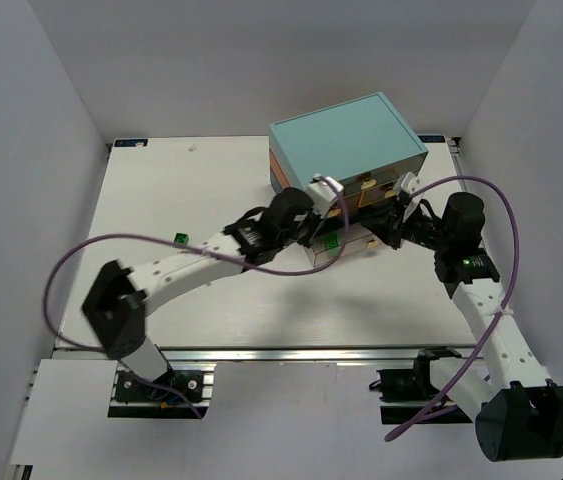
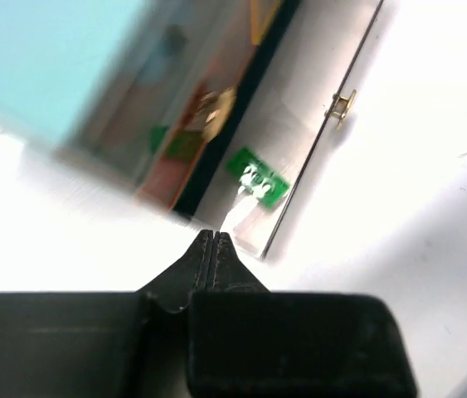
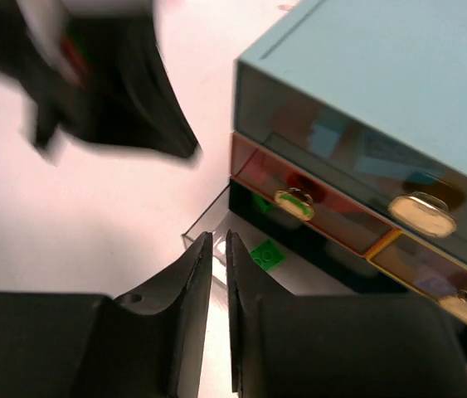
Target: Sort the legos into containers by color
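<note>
From above, the chest stands at the far side of the counter. Its bottom drawer is pulled out, with a green lego inside. A loose lego, also green, lies on the counter well to the left. My left fingers and right fingers hang at the chest's front.

Left wrist: my fingers are pressed together, empty, just before the drawer's corner.

Right wrist: my fingers stand a narrow slit apart, gripping nothing, near the drawer's lego.
</note>
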`<state>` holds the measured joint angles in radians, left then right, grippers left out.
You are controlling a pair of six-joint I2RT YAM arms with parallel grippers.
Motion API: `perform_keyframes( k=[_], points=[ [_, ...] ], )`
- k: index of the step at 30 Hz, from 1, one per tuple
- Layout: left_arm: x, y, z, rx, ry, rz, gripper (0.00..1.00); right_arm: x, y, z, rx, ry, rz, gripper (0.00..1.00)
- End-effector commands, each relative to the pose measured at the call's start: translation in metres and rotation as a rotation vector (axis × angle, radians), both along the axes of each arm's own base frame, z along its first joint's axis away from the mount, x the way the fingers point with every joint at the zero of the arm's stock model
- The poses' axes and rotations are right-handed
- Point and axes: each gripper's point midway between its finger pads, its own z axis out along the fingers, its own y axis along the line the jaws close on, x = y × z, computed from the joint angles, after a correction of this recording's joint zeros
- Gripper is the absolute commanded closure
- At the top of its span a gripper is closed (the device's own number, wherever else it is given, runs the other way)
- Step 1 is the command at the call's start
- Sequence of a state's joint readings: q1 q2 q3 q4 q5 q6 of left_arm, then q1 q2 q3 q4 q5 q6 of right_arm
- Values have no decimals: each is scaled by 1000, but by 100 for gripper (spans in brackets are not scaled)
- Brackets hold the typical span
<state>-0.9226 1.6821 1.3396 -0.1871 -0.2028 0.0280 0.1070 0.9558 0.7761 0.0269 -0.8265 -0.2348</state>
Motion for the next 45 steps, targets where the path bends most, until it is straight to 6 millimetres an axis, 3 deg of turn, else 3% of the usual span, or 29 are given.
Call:
perform_keyframes(
  k=[1,3,4,6,7,9,10,11,12,13,14,15,16,18,23,24,26,31,33,34,35,37,45],
  points=[
    [-18,57,55,-110,-43,114,100,-19,17,-4,-43,-127,187,83],
    [-21,101,61,-109,-63,256,100,-19,26,-15,-77,-118,220,83],
    [-22,120,54,-73,-59,308,100,-12,34,-30,-128,-83,214,82],
    [-17,164,49,-45,-106,454,100,-17,61,-48,-202,-54,261,78],
    [-13,181,47,-37,-131,509,94,1,65,-60,-284,-56,212,72],
    [-9,208,47,-9,-188,601,77,-4,91,-75,-371,-52,259,64],
    [-11,215,50,10,-196,627,69,-3,106,-94,-440,-33,271,52],
    [-8,228,53,24,-207,685,59,-5,126,-87,-458,-75,310,46],
    [-5,251,57,57,-239,778,42,-7,133,-93,-490,-61,333,40],
    [-6,263,59,57,-256,824,34,-9,147,-110,-532,-34,373,33],
    [-6,275,60,57,-267,865,29,-3,160,-100,-531,-62,388,23],
    [-6,288,64,42,-280,910,24,-4,171,-103,-562,-103,435,21],
    [-8,294,70,14,-292,928,23,-8,180,-121,-606,-90,487,19],
    [-14,308,82,-46,-321,972,19,-10,202,-118,-633,-196,582,16],
    [-26,346,99,-104,-391,1106,16,-6,238,-150,-670,-323,748,13],
    [-27,346,102,-124,-401,1110,16,-1,251,-139,-664,-365,760,13],
    [-29,359,106,-124,-418,1153,16,0,259,-164,-706,-325,829,13],
    [-38,379,115,-168,-458,1217,16,17,303,-165,-688,-364,873,12],
    [-41,384,118,-192,-472,1238,15,14,309,-171,-697,-354,906,13],
    [-43,388,119,-200,-478,1248,15,15,312,-184,-707,-337,921,13],
    [-44,389,120,-208,-482,1247,15,18,318,-179,-703,-352,922,13],
    [-46,396,122,-215,-490,1272,15,13,322,-191,-709,-345,958,14],
    [-56,411,130,-282,-530,1318,15,-4,343,-201,-647,-328,1038,16]
  ],
)
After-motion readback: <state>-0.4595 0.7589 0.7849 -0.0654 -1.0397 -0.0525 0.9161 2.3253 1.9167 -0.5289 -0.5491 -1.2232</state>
